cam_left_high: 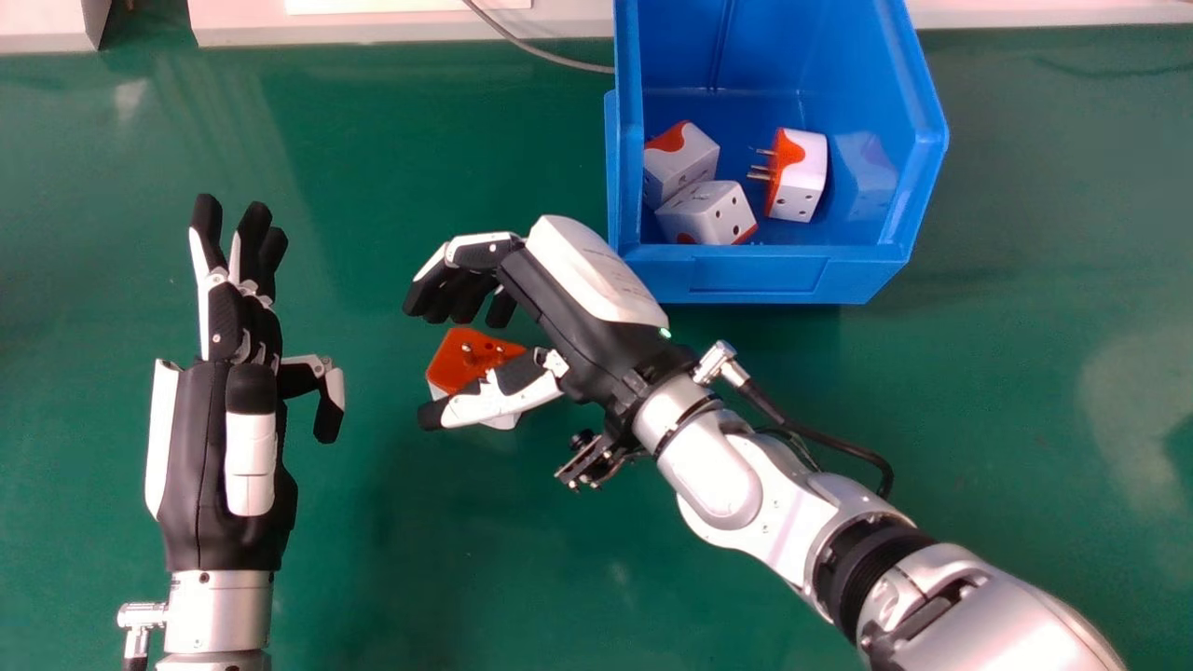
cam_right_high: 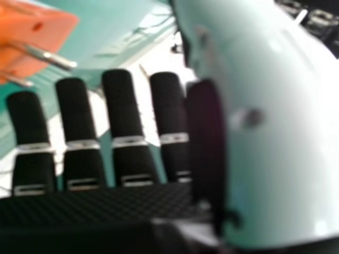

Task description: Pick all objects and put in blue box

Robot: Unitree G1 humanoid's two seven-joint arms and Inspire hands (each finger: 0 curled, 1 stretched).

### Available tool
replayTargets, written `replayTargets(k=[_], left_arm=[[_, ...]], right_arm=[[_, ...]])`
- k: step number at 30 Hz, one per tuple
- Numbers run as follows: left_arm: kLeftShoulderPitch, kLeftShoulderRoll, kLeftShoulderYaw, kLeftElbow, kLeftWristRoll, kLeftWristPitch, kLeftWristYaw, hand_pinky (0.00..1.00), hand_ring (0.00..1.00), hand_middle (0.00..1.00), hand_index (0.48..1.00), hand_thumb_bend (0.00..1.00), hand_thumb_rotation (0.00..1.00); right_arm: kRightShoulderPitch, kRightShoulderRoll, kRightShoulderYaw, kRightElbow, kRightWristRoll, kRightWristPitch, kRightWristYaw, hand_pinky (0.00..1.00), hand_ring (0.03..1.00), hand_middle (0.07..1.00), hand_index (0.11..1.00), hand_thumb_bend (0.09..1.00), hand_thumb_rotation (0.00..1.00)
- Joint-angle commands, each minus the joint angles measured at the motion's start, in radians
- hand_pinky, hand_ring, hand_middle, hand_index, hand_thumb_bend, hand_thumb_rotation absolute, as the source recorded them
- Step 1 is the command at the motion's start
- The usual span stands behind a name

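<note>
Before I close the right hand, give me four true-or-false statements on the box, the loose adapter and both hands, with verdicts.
1. Three adapters lie in the blue box. True.
2. The loose adapter has its prongs pointing down into the table. False: they rise from its upward orange face.
3. In the head view, the right hand's thumb crosses in front of the loose adapter. True.
4. The left hand is inside the blue box. False: it is over the table, well to the box's left.
</note>
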Motion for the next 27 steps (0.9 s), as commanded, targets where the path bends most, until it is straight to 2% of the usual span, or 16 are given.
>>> replayTargets(k=[1, 5, 11, 13, 16, 18, 27], left_arm=[[-0.009, 0.007, 0.003, -0.011, 0.001, -0.008, -0.003, 0.0, 1.0, 1.0, 1.0, 1.0, 0.96], [-0.007, 0.008, 0.002, -0.013, 0.004, -0.013, -0.002, 0.0, 1.0, 1.0, 1.0, 1.0, 0.96], [-0.012, 0.01, 0.006, 0.0, 0.007, -0.014, -0.001, 0.0, 1.0, 1.0, 1.0, 1.0, 0.96], [-0.011, 0.01, 0.005, -0.004, 0.005, -0.011, -0.003, 0.0, 1.0, 1.0, 1.0, 1.0, 0.96], [-0.006, 0.009, 0.003, -0.01, 0.011, -0.015, 0.002, 0.0, 1.0, 1.0, 1.0, 1.0, 0.96], [-0.006, 0.01, 0.004, -0.005, 0.012, -0.016, 0.002, 0.0, 1.0, 1.0, 1.0, 1.0, 0.96], [-0.005, 0.007, 0.003, -0.013, 0.002, -0.017, -0.006, 0.0, 1.0, 1.0, 1.0, 1.0, 0.96]], right_arm=[[-0.044, -0.003, 0.006, -0.017, -0.006, 0.003, -0.001, 0.7, 0.809, 0.853, 0.82, 0.962, 0.2], [-0.045, -0.006, 0.016, -0.017, -0.009, 0.009, 0.003, 0.74, 0.84, 0.887, 0.846, 0.985, 0.22], [-0.047, -0.008, 0.016, -0.019, -0.004, 0.007, 0.015, 0.78, 0.879, 0.923, 0.876, 0.999, 0.24], [-0.045, -0.007, 0.014, -0.019, -0.001, 0.008, 0.018, 0.79, 0.882, 0.926, 0.879, 1.0, 0.24], [-0.043, -0.006, 0.011, -0.019, 0.003, 0.004, 0.025, 0.79, 0.885, 0.928, 0.881, 1.0, 0.25], [-0.042, -0.007, 0.015, -0.018, 0.0, 0.005, 0.026, 0.78, 0.885, 0.93, 0.882, 1.0, 0.25], [-0.048, -0.012, 0.04, -0.011, -0.025, 0.051, 0.041, 0.76, 0.872, 0.925, 0.892, 1.0, 0.26]])
